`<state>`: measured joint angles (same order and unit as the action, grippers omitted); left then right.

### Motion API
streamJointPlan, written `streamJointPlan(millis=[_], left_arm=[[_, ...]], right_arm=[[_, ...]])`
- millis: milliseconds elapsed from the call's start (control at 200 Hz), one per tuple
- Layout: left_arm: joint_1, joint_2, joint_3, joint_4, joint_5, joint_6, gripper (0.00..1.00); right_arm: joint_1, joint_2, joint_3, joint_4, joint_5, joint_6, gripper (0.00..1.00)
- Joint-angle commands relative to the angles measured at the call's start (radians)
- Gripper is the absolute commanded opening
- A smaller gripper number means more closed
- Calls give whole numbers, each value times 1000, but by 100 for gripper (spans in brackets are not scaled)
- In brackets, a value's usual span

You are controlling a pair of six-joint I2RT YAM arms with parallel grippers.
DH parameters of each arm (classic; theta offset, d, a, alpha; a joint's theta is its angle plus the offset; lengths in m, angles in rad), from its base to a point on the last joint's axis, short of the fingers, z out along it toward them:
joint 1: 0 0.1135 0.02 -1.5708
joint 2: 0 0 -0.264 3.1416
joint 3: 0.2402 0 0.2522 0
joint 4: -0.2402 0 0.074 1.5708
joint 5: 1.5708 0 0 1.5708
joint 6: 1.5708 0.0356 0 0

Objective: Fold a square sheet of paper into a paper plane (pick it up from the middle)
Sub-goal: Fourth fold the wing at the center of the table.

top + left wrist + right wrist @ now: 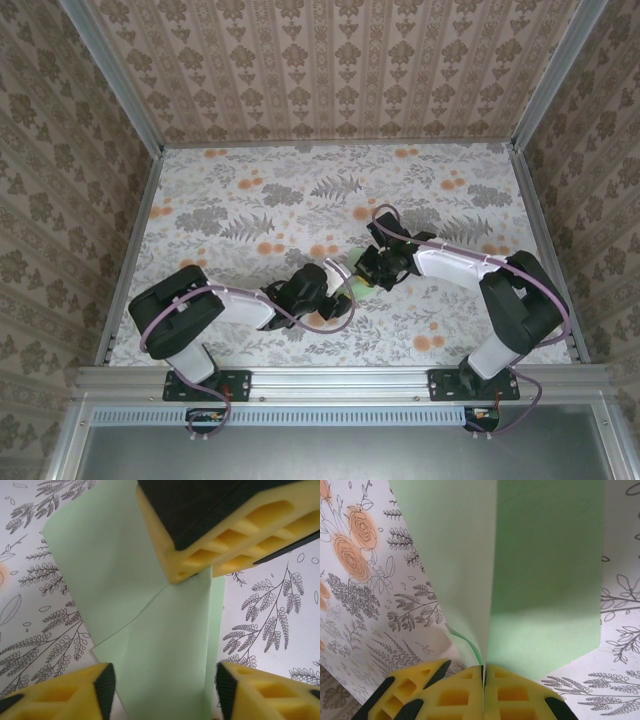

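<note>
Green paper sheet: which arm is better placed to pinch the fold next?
Left, probably. The left gripper is free, with its jaws open astride the folded green paper sheet, so simply closing would pinch it. The right gripper is shut on the sheet and busy anchoring it.

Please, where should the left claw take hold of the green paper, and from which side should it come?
Probably the free end of the square sheet of paper, on its fold, approached from the end opposite the right claw, which pinches that fold shut. The left claw stands open astride the paper, so its fingers could close across the fold.
</note>
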<state>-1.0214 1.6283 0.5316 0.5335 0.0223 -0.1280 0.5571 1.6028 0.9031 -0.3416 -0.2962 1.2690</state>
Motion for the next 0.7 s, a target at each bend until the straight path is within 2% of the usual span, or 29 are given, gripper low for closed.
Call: streamJointPlan(millis=[0, 210, 320, 445, 590, 695], left_arm=[[-5, 11, 15, 50, -4, 19, 52], [-2, 28, 17, 61, -4, 30, 36], [0, 34, 17, 65, -4, 26, 26], [7, 30, 11, 67, 7, 11, 17], [13, 18, 7, 51, 37, -35, 14], [20, 8, 15, 17, 61, -102, 12]], right_arm=[[-6, 17, 29, -62, -18, 55, 3], [-10, 26, 37, -61, -38, 55, 8], [-10, 28, 39, -62, -43, 52, 16], [-21, 19, 43, -75, -47, 29, 31], [-59, -35, 37, -86, -41, -59, 58], [-95, -101, 32, -85, -22, -189, 66]])
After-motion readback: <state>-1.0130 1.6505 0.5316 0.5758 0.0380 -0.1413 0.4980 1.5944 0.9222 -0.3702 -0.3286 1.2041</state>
